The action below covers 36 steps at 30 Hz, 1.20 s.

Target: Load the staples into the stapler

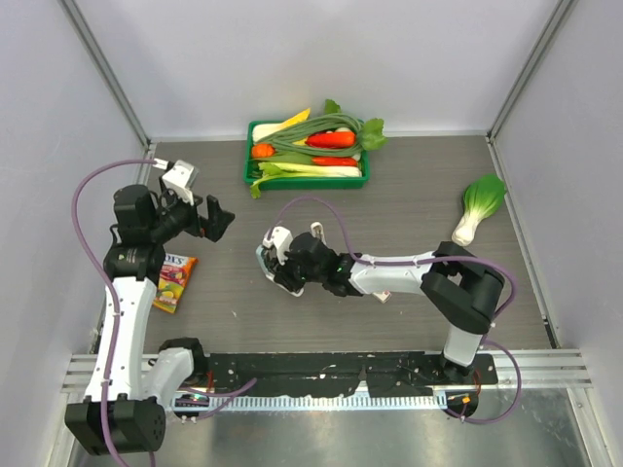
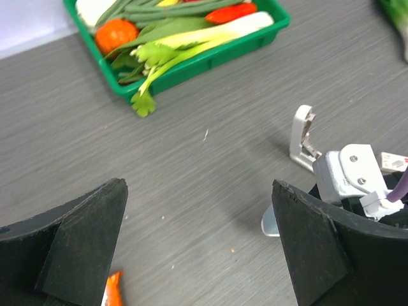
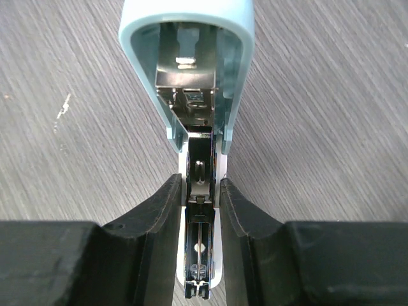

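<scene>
The light-blue stapler lies on the grey table with its lid swung open and away from me. Its bare metal magazine runs back between my right fingers. My right gripper is shut on the stapler, pinching that magazine and the white base from both sides. From above, this gripper sits mid-table over the stapler. A small whitish box with red print, the staples, peeks out under the right forearm. My left gripper hangs open above bare table to the left, holding nothing.
A green tray of vegetables stands at the back. A bok choy lies at the right. A colourful candy bag lies by the left arm. A small white upright piece stands just beyond the right gripper.
</scene>
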Each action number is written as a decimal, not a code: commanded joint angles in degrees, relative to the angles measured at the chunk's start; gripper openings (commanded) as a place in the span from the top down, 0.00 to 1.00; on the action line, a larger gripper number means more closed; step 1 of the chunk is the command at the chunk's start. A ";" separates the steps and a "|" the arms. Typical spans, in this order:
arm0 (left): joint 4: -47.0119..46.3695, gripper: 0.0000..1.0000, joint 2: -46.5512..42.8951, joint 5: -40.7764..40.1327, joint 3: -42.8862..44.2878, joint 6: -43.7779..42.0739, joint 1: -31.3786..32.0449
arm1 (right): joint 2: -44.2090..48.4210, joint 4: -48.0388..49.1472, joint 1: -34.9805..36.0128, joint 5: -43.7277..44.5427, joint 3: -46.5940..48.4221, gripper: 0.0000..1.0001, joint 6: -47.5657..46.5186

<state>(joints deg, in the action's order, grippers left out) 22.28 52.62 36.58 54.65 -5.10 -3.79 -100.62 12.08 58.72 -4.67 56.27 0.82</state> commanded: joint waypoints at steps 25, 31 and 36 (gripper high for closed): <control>4.79 0.00 -4.37 -6.70 -0.07 -2.72 -1.39 | -5.82 -4.69 0.87 14.68 7.71 0.99 7.53; 4.53 0.00 -4.37 -6.87 -0.34 -2.89 -1.48 | -6.34 -4.78 1.05 15.30 7.80 0.99 7.27; 4.70 0.00 -4.46 -6.96 -0.51 -3.07 -1.48 | -6.87 -4.96 1.14 15.13 8.06 0.99 7.00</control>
<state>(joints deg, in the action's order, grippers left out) 27.73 49.21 29.98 54.50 -7.25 -4.91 -107.31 5.06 59.44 9.13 61.54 7.73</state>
